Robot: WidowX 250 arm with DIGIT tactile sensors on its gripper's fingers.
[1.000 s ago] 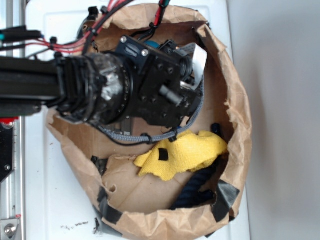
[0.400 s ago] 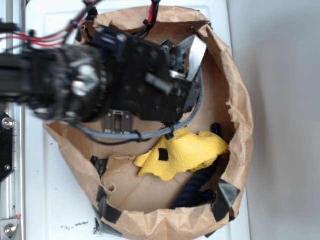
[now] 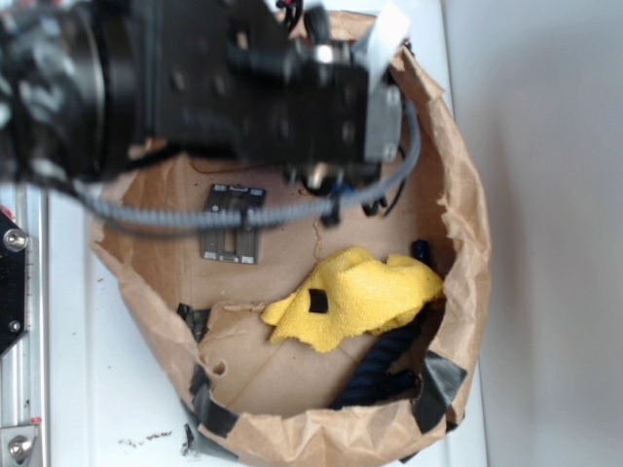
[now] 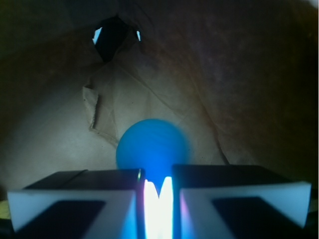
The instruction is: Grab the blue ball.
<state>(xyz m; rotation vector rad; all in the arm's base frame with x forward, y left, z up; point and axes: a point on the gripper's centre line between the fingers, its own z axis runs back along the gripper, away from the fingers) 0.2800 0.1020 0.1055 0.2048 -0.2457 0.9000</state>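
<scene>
In the wrist view the blue ball (image 4: 152, 147) sits right at the tips of my gripper (image 4: 158, 185). The two fingers stand close together with only a narrow bright slit between them, with the ball just beyond their tips. Brown paper fills the background behind it. In the exterior view the black arm (image 3: 224, 88) covers the upper part of the paper bag (image 3: 467, 224). A white ribbon cable shows at the top edge, and the ball itself is hidden under the arm.
On the bag's floor lie a grey metal bracket plate (image 3: 234, 224), a yellow cloth (image 3: 360, 292) and a dark blue rope (image 3: 384, 360). The bag's crumpled walls rise all around, patched with black tape (image 3: 438, 384). A grey cable (image 3: 292, 209) hangs from the arm.
The arm has come up toward the camera and shifted to the top of the view, uncovering the bracket plate. The cloth and rope have not moved.
</scene>
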